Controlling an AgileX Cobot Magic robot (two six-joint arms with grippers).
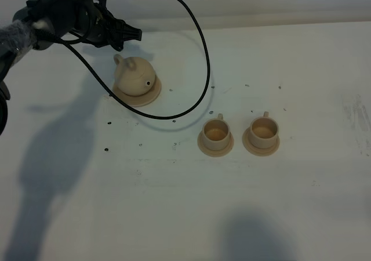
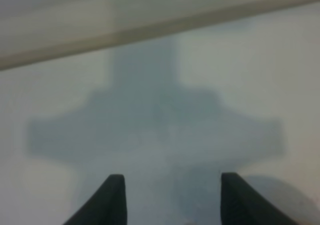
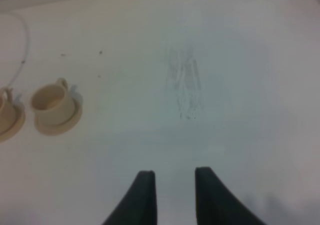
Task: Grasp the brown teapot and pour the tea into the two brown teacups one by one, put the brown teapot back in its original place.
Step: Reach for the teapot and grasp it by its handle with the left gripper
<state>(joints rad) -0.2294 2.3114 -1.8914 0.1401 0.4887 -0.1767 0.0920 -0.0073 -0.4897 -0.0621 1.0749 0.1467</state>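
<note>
The left gripper (image 2: 172,176), jaws spread and empty beyond the brown teapot (image 1: 137,77) on its saucer (image 1: 152,100) at far left, trails a slack cable (image 1: 206,58) that could snag the teapot or the two brown teacups (image 1: 215,132) (image 1: 264,129) to its near right, while the right gripper (image 3: 175,171) is parted and empty.

Beige teapot (image 1: 138,76) & teacups (image 1: 215,133), white table (image 1: 290,203), blk cable (image 1: 208,64).
</note>
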